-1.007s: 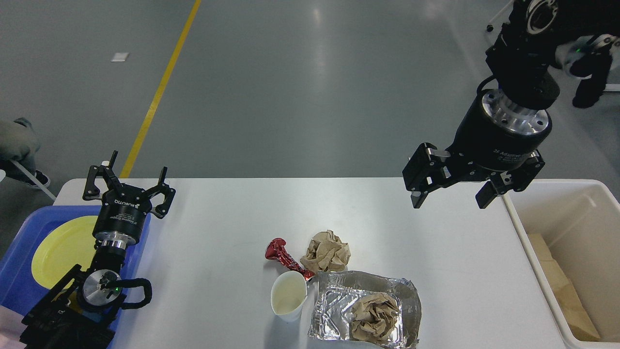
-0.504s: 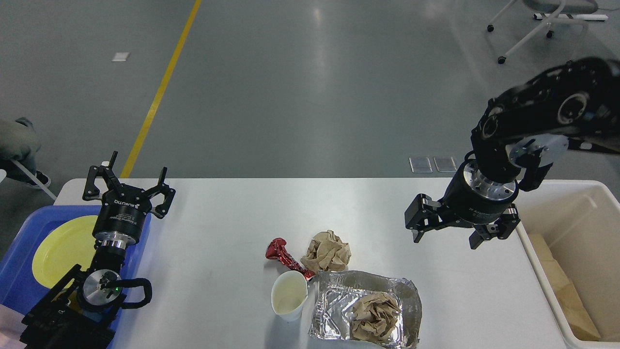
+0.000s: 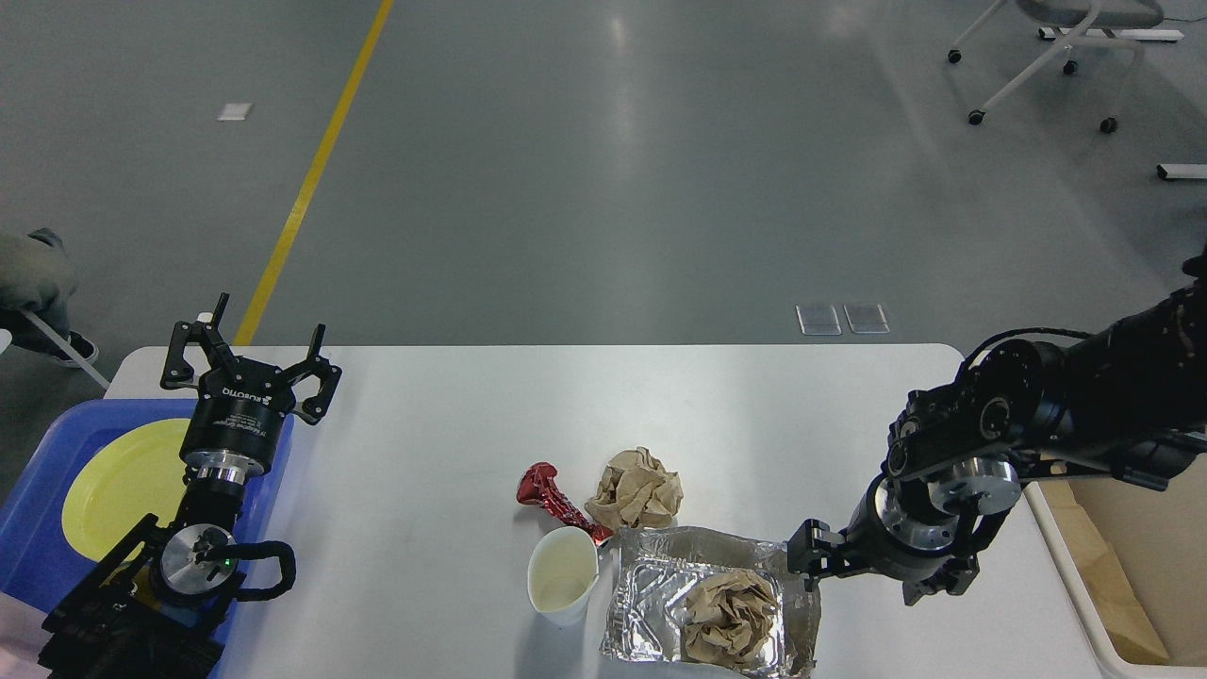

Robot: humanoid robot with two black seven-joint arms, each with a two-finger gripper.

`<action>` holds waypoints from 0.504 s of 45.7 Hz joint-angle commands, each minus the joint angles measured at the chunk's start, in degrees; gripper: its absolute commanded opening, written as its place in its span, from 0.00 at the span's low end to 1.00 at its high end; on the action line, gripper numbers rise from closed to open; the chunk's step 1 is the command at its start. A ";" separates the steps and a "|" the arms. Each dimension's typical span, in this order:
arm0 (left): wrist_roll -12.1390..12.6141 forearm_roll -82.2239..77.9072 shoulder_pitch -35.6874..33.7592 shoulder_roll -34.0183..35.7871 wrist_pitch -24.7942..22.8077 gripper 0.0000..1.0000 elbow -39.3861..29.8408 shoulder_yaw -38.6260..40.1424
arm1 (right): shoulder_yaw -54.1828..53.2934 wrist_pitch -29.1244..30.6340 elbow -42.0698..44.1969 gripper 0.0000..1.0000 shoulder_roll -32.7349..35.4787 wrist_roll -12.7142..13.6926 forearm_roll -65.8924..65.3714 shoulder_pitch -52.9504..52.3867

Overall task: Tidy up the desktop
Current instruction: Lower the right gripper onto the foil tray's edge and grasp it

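The right gripper (image 3: 856, 577) hangs open just right of the foil tray (image 3: 651, 589), which lies on the near middle of the surface (image 3: 424, 453). The left gripper (image 3: 247, 354), also open, is well apart over the blue tray (image 3: 28, 509).

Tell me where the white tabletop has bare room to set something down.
Bare: the white tabletop between the blue tray and the red foil wrapper, and its far strip. Crowded: around the white paper cup, crumpled foil container and right gripper.
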State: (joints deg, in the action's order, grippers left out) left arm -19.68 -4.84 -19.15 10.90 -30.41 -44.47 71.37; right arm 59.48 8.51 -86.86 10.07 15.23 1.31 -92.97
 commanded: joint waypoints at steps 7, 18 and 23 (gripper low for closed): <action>0.00 0.00 -0.01 0.00 0.00 0.99 0.00 0.00 | -0.51 -8.77 6.08 0.98 -4.80 0.06 0.36 8.85; 0.00 0.00 -0.01 0.00 0.00 0.99 0.00 0.00 | -0.59 -9.65 6.44 0.80 -4.98 0.06 0.98 9.64; 0.00 0.00 -0.01 0.00 0.00 0.99 0.00 0.00 | -0.59 -9.83 7.14 0.71 -4.89 0.06 1.06 10.52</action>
State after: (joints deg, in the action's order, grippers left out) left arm -19.68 -4.83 -19.16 10.90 -30.41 -44.47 71.37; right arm 58.89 -1.13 -80.43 5.11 15.29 2.26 -83.23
